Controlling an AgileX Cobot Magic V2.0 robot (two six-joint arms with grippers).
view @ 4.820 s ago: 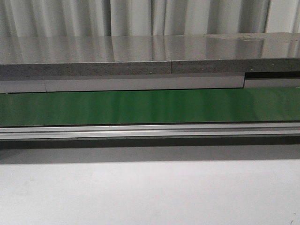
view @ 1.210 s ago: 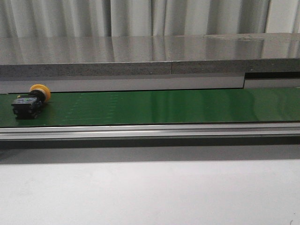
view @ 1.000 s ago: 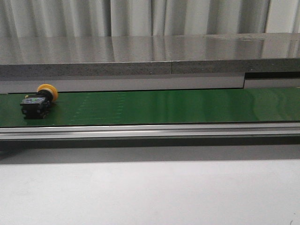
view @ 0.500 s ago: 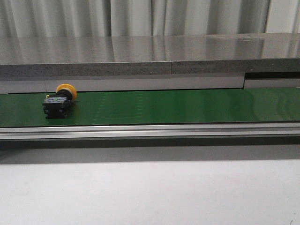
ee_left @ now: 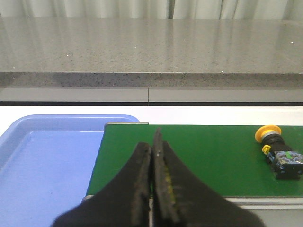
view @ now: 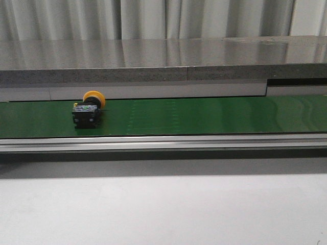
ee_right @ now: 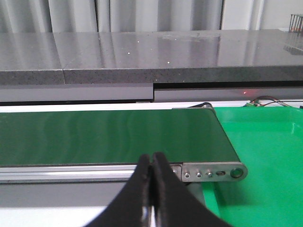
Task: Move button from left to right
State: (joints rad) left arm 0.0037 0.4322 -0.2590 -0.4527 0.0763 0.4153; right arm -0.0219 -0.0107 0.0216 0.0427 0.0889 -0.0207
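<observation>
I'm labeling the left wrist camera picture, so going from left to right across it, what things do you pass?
Blue tray → left gripper, jaws closed, in front of the green belt's left part → button, lying on the belt near the picture's right edge.

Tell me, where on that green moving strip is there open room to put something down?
Most of the green belt is bare: the whole stretch to the right of the yellow-capped black push-button, and a shorter patch to its left. The blue plastic tray past the belt's left end and the green bin past its right end also look bare. Only the button's spot is taken.
</observation>
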